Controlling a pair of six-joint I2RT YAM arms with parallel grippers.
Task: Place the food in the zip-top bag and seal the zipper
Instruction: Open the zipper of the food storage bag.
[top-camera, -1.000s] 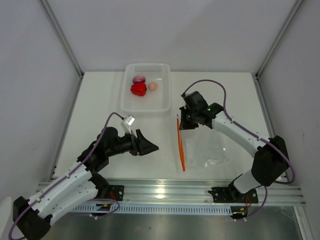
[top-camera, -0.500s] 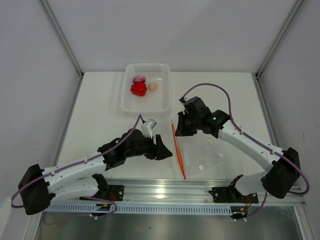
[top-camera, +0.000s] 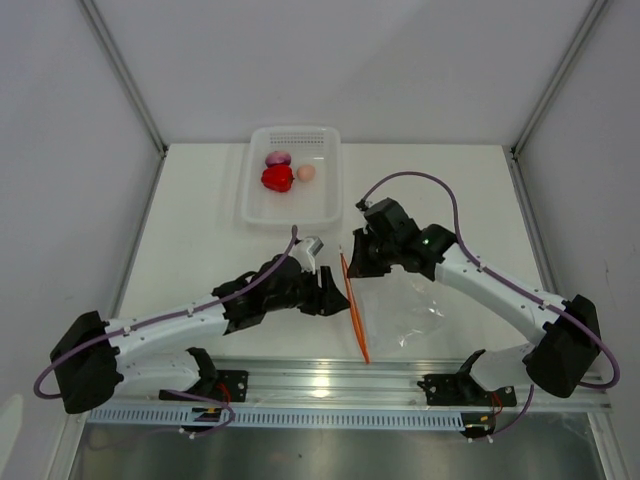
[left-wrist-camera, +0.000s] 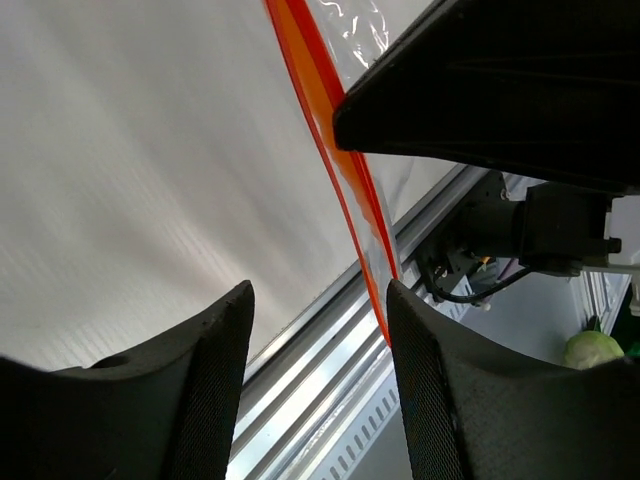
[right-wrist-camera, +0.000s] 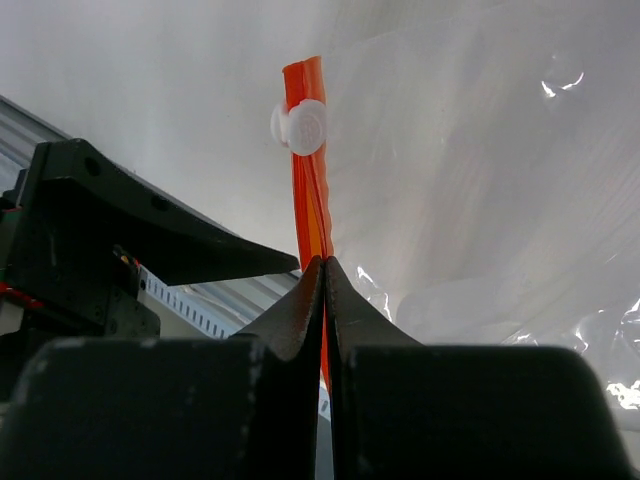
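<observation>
- The silver aluminium rail (top-camera: 330, 380) is seen nearest, along the white table (top-camera: 200, 220) edge where both arms are bolted.
- Just past it, the left gripper (top-camera: 335, 298) is stretched low over the table. Its black fingers (left-wrist-camera: 210, 380) are spread apart, and nothing is caught between them, only bare table.
- The thin orange-red zipper (top-camera: 355, 315) is found right beside the left gripper, running past the inner edge of one finger in the left wrist view; whether they touch can't be told.
- The small clear crinkly plastic zip-top bag (top-camera: 410, 305) is spread out to the right of that strip, in front of the right arm.
- The right gripper (top-camera: 352, 262) is parked at the far end of the zipper, fingers pressed together with the orange strip pinched between them. A small white slider clip (right-wrist-camera: 300, 125) is seen on the strip beyond the fingertips.
- Farthest back, the white rectangular plastic tray (top-camera: 295, 207) is sat well apart from the bag, with all the food in it: the glossy red pepper-like piece (top-camera: 277, 179), the purple-pink piece (top-camera: 278, 158) touching it behind, and the peach ball (top-camera: 306, 173) just to the right.
</observation>
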